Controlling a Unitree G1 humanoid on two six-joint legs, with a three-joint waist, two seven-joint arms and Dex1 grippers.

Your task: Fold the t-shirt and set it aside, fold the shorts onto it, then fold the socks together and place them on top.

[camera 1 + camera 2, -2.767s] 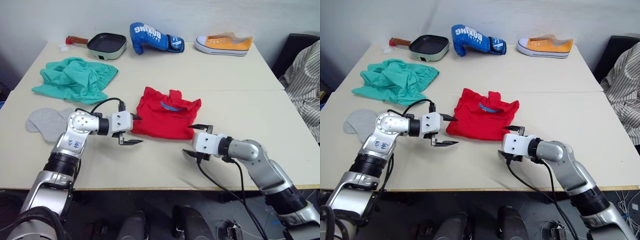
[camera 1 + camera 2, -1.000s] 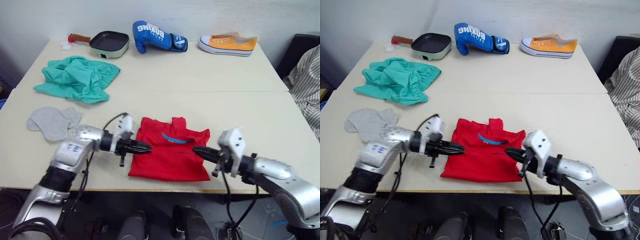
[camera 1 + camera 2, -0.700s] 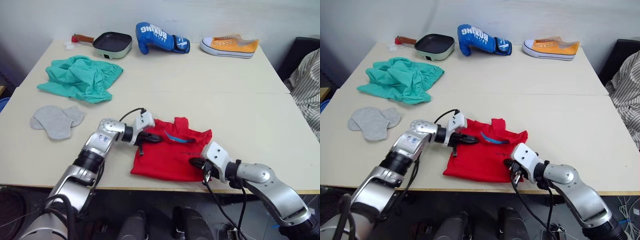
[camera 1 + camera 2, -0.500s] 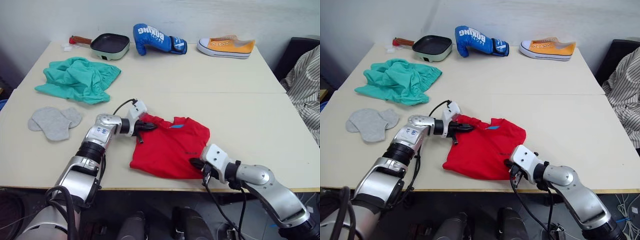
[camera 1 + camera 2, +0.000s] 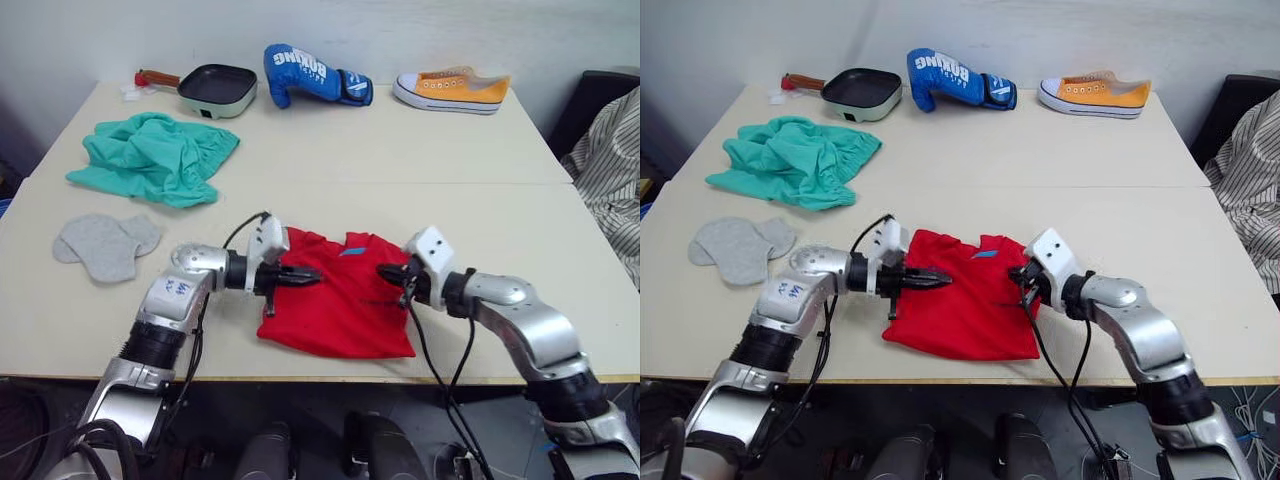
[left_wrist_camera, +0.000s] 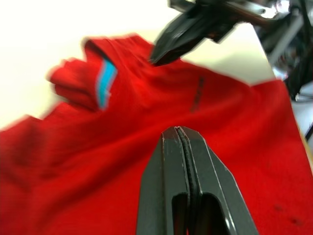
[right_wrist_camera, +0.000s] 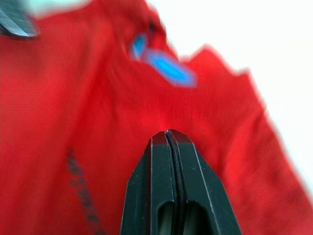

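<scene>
The red t-shirt (image 5: 345, 312) lies folded near the table's front edge, with its blue label (image 5: 350, 252) showing at the collar. My left gripper (image 5: 312, 273) is shut and points across the shirt's left part; nothing shows between its fingers (image 6: 178, 147). My right gripper (image 5: 384, 270) is also shut and rests over the shirt's right side near the collar, its tips facing the left one. The teal-green shorts (image 5: 150, 155) lie crumpled at the far left. The grey socks (image 5: 100, 245) lie flat at the left edge, closer to me than the shorts.
A pan (image 5: 213, 90), a blue boxing glove (image 5: 305, 72) and an orange sneaker (image 5: 450, 90) line the table's far edge. A striped garment (image 5: 610, 170) hangs off to the right. The shirt's lower hem sits close to the table's front edge (image 5: 450, 378).
My right gripper has moved from the shirt's near right corner up to its right side by the collar. My left gripper has slid further over the shirt. Both are now shut.
</scene>
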